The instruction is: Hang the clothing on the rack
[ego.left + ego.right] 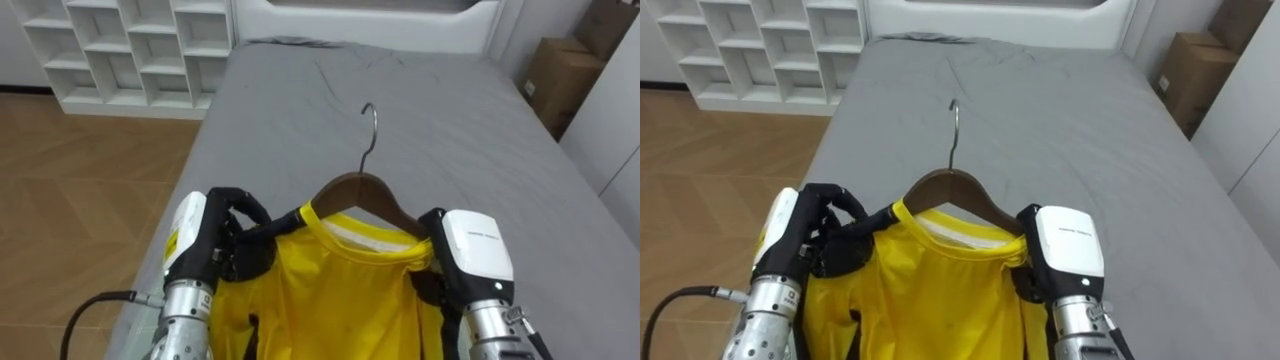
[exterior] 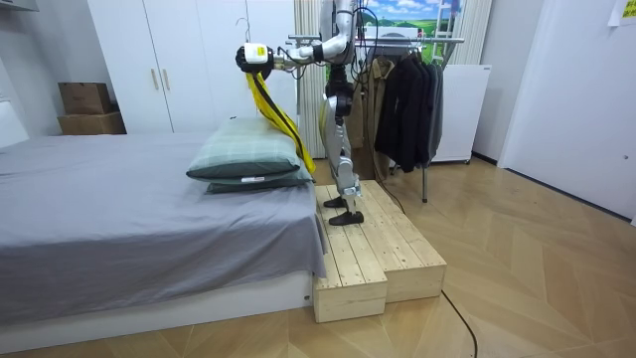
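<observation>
Because the grey bed (image 1: 420,120) lies in front of the robot and the clothes rack (image 2: 422,42) with its dark garments stands behind it, seen in the room view from beside the wooden platform (image 2: 383,261) under its feet, the step in hand looks to be carrying the load round to the rail. The yellow shirt (image 1: 330,300) is up in the air above the bed's end, dressed on the wooden hanger (image 1: 362,190) and stretched between both raised hands. The left hand (image 1: 215,245) has its dark fingers (image 1: 250,210) curled tight on the shirt's shoulder. The right hand (image 1: 468,250) sits at the other shoulder, but its own back hides the grip, so I cannot tell how it holds. To do this well, I judge both shoulders should be kept level so the cloth does not slide off the hanger. The turn should be slow so the hanging cloth does not swing, and the metal hook (image 1: 370,118) should be left free and upright, ready to drop over the rail.
</observation>
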Available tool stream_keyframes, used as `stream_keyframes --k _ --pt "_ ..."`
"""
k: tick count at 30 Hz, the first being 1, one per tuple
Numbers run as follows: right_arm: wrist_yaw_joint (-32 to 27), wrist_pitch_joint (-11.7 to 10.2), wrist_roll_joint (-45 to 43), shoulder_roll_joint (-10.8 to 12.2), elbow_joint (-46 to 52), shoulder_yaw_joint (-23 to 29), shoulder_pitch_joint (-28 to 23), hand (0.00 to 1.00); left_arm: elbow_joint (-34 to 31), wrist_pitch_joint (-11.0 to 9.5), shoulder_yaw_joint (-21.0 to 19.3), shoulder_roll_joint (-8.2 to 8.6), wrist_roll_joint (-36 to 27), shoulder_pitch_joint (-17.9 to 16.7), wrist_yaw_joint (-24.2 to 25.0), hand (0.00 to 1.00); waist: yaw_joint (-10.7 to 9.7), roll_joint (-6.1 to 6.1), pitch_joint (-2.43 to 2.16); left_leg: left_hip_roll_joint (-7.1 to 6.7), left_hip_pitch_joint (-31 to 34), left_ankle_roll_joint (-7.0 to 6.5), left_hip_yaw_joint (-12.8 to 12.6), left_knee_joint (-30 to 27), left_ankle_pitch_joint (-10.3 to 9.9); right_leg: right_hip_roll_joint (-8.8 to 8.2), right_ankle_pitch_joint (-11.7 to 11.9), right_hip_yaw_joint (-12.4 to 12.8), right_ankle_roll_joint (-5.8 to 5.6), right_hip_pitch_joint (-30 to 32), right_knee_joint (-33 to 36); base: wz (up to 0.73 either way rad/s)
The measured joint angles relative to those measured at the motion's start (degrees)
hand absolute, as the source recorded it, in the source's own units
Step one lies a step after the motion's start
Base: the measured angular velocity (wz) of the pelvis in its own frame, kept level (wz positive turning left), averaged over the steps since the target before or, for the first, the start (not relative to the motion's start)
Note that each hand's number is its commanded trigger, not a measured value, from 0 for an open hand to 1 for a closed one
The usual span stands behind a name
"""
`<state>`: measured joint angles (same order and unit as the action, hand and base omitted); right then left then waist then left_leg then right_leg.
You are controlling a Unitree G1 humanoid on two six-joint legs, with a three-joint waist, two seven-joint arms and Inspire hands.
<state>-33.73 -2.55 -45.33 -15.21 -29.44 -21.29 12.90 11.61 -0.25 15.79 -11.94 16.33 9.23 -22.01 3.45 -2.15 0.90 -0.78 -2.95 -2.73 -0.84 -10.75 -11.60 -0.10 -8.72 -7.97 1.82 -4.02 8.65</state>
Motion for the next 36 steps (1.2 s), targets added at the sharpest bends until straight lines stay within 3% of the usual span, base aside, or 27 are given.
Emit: stream_keyframes --k 10,20,36 --pt "2.12 0.12 -2.33 0.22 -1.61 0.00 0.00 1.00 0.00 -0.09 0.20 1.24 -0.74 0.29 0.41 0.00 0.09 0.03 0.05 0.03 -0.25 0.00 -0.28 0.19 0.00 0.00 0.00 0.01 0.00 -0.05 -0.01 0.00" --pt "4.66 0.09 -2.33 0.31 -1.63 0.01 0.00 1.00 0.02 -0.73 0.59 1.19 -3.60 0.28 1.45 0.00 0.11 -0.41 0.38 0.05 -0.66 0.00 -0.43 0.75 0.00 0.01 0.00 -0.02 -0.01 -0.24 -0.02 0.00" --pt "6.14 -0.08 -5.30 0.24 -1.55 0.03 0.01 1.00 0.02 -0.73 1.36 0.33 -4.95 0.27 5.45 0.00 -0.01 -0.53 0.28 0.10 -0.72 -0.01 0.29 1.18 0.01 0.07 -0.01 -0.01 -0.01 0.07 0.12 0.00"
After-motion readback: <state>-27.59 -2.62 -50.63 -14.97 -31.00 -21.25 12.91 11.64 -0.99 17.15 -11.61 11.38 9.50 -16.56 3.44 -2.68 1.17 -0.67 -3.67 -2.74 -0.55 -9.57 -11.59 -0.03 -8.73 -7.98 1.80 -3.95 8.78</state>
